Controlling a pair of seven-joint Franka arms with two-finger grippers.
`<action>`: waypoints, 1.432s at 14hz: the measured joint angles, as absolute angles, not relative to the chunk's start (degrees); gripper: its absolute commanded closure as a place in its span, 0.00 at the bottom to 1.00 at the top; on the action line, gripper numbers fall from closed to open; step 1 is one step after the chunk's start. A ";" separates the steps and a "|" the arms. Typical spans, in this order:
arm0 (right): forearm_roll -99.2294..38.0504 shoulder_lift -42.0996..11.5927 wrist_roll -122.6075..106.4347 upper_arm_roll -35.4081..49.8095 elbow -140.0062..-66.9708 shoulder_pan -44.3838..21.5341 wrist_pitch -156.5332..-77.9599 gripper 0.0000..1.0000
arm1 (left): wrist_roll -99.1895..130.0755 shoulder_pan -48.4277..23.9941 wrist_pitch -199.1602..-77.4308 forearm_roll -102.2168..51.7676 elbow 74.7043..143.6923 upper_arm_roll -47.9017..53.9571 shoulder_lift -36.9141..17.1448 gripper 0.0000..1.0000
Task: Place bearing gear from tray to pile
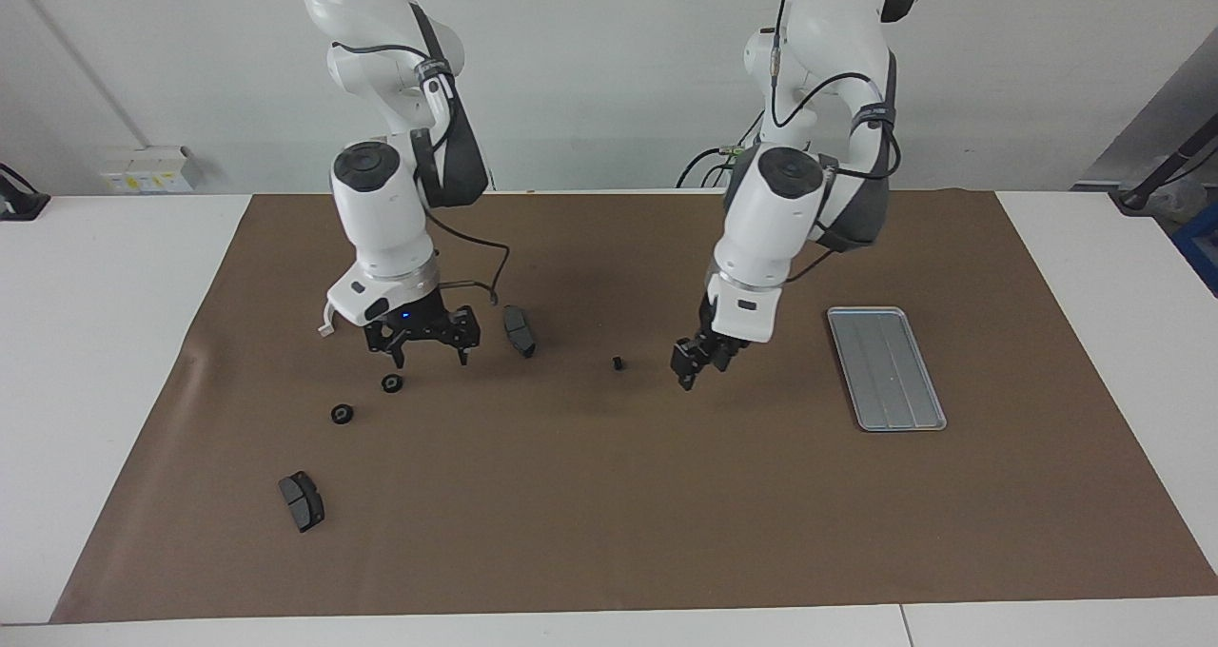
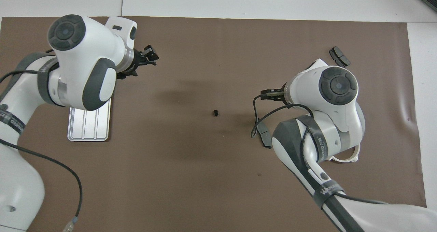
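Lying on the mat just beside the wide-apart right tool (image 1: 424, 350), two gears (image 1: 391, 383).

Brown mat (image 1: 609, 495) covering middle of white table (image 1: 95, 343), wrinkling at edge toward right arm's end. One dark brake pad (image 1: 520, 330) lying flat on mat around mid-table. Second brake pad (image 1: 302, 500) lying farther from robots, toward right arm's end. White half-ring bracket (image 2: 344, 158) resting on mat, partly hiding under arm. Pale box (image 1: 152, 169) sitting against wall.
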State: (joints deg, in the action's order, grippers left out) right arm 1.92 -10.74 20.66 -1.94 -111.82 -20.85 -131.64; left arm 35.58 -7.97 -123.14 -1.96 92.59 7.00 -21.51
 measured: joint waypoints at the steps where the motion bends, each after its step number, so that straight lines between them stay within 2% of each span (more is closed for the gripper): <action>1: 1.48 -10.88 21.13 -1.93 -111.79 -21.37 -131.94 0.00 | 30.58 -5.47 -122.24 -1.96 92.58 7.00 -21.45 0.22; 5: -0.38 -12.83 26.04 -1.87 -111.73 -25.46 -136.69 0.00 | 9.98 2.68 -117.86 -1.91 92.47 6.97 -20.44 0.21; 7: -0.50 -14.45 30.79 -1.82 -111.64 -28.74 -139.88 0.00 | 1.52 5.93 -114.37 -0.42 92.40 6.95 -19.23 0.28; 9: -0.53 -16.06 33.93 -1.80 -111.41 -31.01 -142.29 0.00 | -2.50 7.26 -110.91 3.62 92.24 6.96 -17.73 0.40; 11: -0.50 -18.75 36.48 -1.81 -110.08 -33.00 -143.35 0.00 | -3.50 7.28 -106.49 6.92 91.40 7.13 -16.01 0.61; 12: -0.34 -20.50 37.52 -1.80 -108.91 -33.93 -143.49 0.00 | -3.58 7.25 -103.71 7.63 90.52 7.25 -15.31 0.67; 15: 2.79 -24.69 38.62 -1.83 -106.36 -35.38 -143.59 0.00 | -5.76 7.25 -96.07 7.95 86.32 7.21 -14.34 0.68; 17: 5.17 -25.37 38.71 -2.09 -106.28 -35.35 -143.59 0.00 | -6.54 7.25 -93.52 7.95 84.83 7.21 -13.97 0.66; 20: 6.32 -25.66 38.71 -2.18 -106.45 -35.30 -143.35 0.00 | -6.82 7.16 -92.31 7.50 83.92 7.95 -11.90 0.46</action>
State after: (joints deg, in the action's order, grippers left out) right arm 6.32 -25.66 38.71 -2.18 -106.45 -35.30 -143.35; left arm -6.82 7.16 -92.31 7.50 83.92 7.95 -11.90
